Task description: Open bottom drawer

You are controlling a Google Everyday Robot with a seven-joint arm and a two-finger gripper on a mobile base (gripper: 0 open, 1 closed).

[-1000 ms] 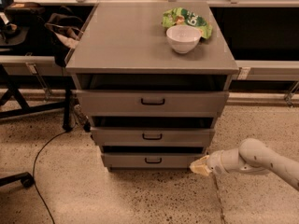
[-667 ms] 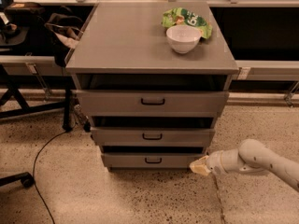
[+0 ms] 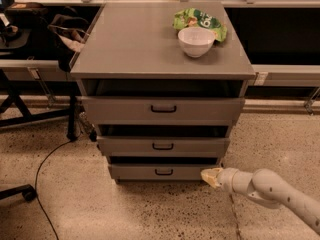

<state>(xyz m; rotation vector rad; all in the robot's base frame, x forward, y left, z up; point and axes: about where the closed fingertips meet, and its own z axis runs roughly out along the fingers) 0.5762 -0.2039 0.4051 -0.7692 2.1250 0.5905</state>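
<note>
Big grey cabinet (image 3: 150,44) sits on a speckled floor (image 3: 150,214), three drawers stacked with a dark gap above each front. The bottom drawer (image 3: 135,172) is the lowest and narrowest one, right above the floor, small black handle (image 3: 163,172) in the middle. The white arm (image 3: 270,189) comes in low from the right. White bowl (image 3: 196,41) up top, touching a green snack bag (image 3: 200,19). The gripper (image 3: 210,176) is right by that drawer's right front corner; it's pinched shut.
</note>
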